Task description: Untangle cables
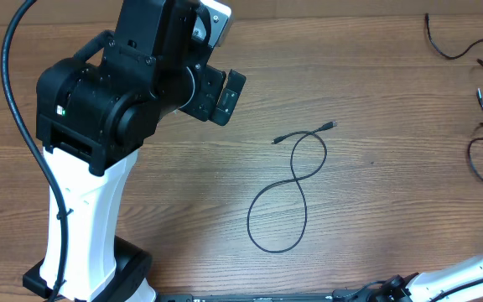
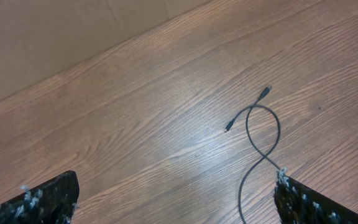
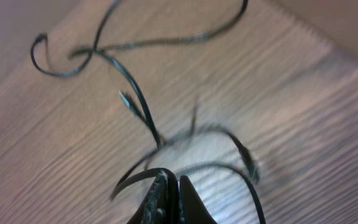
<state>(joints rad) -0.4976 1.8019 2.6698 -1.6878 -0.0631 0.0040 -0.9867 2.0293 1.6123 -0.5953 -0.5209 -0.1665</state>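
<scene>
Overhead, the left gripper [image 2: 176, 205] hangs above the table with its fingers [image 2: 42, 199] spread wide apart and holding nothing. Its arm [image 1: 99, 126] rises on a white column from a black base at the near left, and its bulky black joints fold toward the far middle. A thick black wire [image 1: 15, 92] arcs along the arm's left side. A small green-and-white sticker [image 1: 61, 109] on one joint is too small to read.

The right gripper [image 3: 173, 186] has its fingers pressed together low over the surface. Thin black cable strands [image 3: 135, 93] curl away from both sides of its tip, but blur hides whether one is pinched there. Only a white link and some black parts of the right arm [image 1: 468, 268] show at the near right edge.

One cable [image 1: 296, 180] lies alone mid-table in a loose figure eight, both plug ends at its far side, well apart from the other loose cables [image 1: 455, 46] strewn along the far right. The table [image 1: 376, 235] is brown wood grain, and a plain brown board [image 2: 73, 31] stands behind it.
</scene>
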